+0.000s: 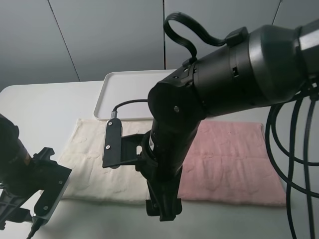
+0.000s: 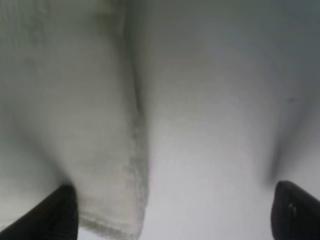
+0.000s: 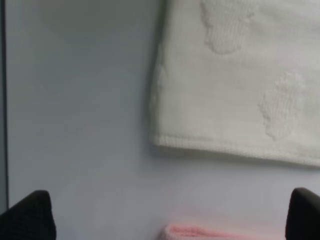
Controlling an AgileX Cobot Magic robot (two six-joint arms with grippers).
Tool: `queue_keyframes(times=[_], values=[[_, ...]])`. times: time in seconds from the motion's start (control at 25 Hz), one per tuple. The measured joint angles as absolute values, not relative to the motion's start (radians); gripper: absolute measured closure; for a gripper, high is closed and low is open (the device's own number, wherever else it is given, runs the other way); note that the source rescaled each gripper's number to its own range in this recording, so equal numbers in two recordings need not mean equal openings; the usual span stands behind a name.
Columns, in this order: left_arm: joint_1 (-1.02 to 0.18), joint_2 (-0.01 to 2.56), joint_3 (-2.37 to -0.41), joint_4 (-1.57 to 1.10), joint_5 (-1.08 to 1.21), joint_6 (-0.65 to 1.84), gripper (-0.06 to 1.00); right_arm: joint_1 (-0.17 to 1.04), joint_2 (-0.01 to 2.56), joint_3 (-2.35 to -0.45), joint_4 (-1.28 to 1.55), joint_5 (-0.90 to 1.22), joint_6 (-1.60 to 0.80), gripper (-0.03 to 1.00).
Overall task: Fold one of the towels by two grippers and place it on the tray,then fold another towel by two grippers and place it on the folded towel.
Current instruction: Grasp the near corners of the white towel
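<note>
Beside corners of the cream towel (image 1: pixel 89 149), left claw (image 2: pixel 175 210) wide, right claw (image 3: pixel 170 210) wide

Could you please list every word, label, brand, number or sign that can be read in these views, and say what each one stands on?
None: no word, label, brand, number or sign can be read in any of the three views.
The cream towel, the pink towel, the white tray and the black right arm show no print; the towels bear only a raised woven pattern.
</note>
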State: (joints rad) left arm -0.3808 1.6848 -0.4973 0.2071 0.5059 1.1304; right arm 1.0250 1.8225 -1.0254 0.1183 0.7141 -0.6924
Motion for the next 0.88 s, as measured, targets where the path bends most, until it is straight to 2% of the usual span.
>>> queue_keyframes(times=[0.88], values=[[-0.386,1.723,-0.503,0.213,0.49,1.129,-0.05,1.033,1.838,-1.025,0.145,0.714,-0.695,-0.03]])
